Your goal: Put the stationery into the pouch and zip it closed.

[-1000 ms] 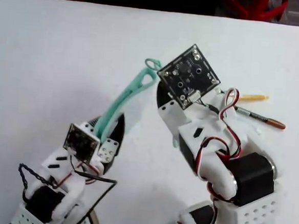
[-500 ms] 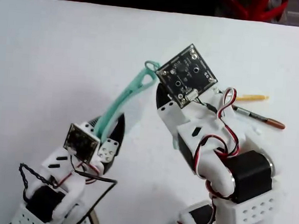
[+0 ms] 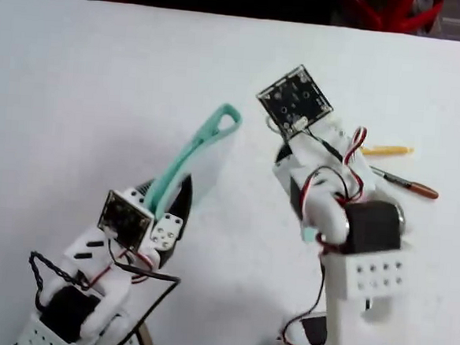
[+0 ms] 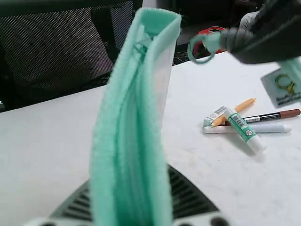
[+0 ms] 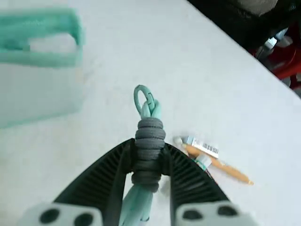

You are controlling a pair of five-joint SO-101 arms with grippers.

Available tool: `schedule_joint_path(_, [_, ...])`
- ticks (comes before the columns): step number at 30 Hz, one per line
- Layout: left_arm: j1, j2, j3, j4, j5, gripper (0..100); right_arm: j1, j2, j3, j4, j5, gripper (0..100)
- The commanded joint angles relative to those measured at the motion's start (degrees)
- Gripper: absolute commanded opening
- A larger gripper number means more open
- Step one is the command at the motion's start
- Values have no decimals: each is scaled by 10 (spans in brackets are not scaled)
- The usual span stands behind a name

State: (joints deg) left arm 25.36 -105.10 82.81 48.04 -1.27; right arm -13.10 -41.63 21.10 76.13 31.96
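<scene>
Our left end effector is clamped on the lower end of the mint pouch, which rises off the surface with its long axis slanting away from that arm. Our right end effector is closed on a knotted cord, apart from the pouch's far tip. The stationery lies flat beside the right arm, on the side away from the pouch, so we judge that arm nearer for picking.

Left arm angled forward, left hand clamped shut, right arm alongside, right hand pinched closed.
</scene>
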Motion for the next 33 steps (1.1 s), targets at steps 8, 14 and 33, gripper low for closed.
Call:
schedule_joint_path(8, [7, 4, 1, 7, -5, 21, 30, 0, 244, -157, 60, 19])
schedule_joint_path(14, [7, 4, 1, 7, -5, 21, 31, 0, 283, -178, 64, 28])
schedule_joint_path(33, [7, 4, 13, -4, -5, 21, 10, -63, 54, -78, -11, 89])
